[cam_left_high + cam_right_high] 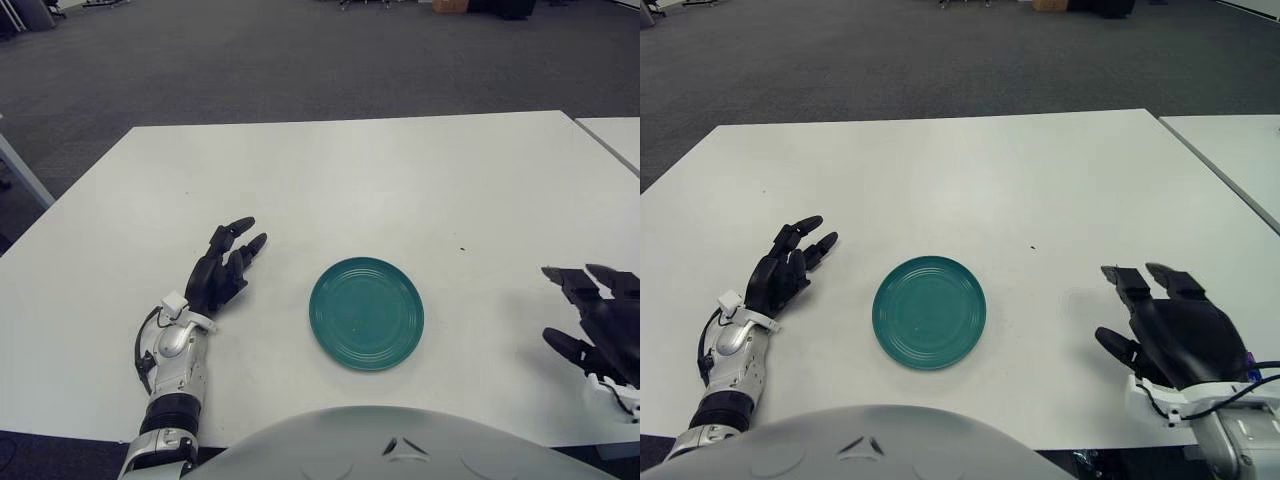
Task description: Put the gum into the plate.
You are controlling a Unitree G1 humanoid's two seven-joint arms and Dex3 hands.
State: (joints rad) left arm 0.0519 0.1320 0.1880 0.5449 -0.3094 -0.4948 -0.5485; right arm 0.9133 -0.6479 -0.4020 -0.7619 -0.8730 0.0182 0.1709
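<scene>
Here, no brand, label or writing is showing on anything in view. Starting at the left, the left hand (pixel 222 272) is lying on the white table (pixel 350 180) just beside the plate, its dark fingers (pixel 240 240) stretching forward and loosely spread, gripping nothing. At the middle, the teal plate (pixel 366 312) is sitting flat on the table with nothing showing inside it. The gum is just barely showing beside the right hand's wrist in the right eye view. At the right, the right hand (pixel 1170 325) is showing well apart from the plate, its fingers (pixel 1123 280) spreading wide and empty. The right eye view is showing that whole hand and its wrist, while the left eye view is cutting it off at the frame edge.
</scene>
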